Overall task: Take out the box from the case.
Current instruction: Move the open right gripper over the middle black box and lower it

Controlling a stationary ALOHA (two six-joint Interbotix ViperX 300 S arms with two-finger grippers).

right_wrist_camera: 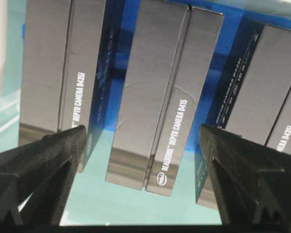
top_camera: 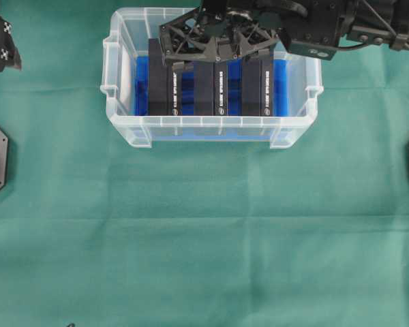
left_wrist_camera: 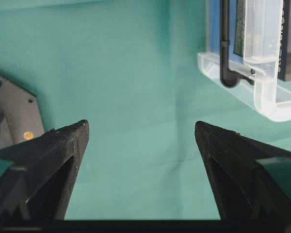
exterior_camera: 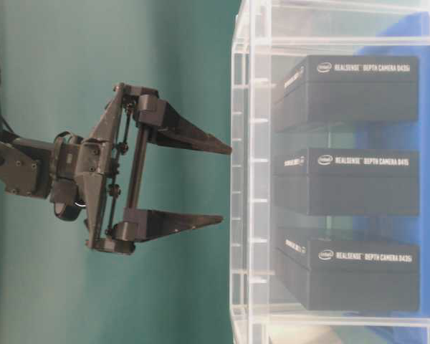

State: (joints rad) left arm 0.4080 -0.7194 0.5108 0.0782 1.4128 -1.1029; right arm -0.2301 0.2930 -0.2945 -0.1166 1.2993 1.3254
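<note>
My right end effector (top_camera: 215, 51) hangs spread wide over the case (top_camera: 123, 126) at twelve o'clock, straddling the middle box (right_wrist_camera: 155, 97) of three, so next I judge it must descend and clamp.

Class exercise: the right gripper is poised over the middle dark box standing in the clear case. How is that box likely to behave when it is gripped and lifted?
The middle box looks like rigid printed cardboard with crisp edges, so it probably stays stiff. Its smooth, slightly glossy sides may slip between the open right gripper fingers. Standing on a narrow edge in the case, it could tip toward the neighbouring boxes if nudged.
</note>
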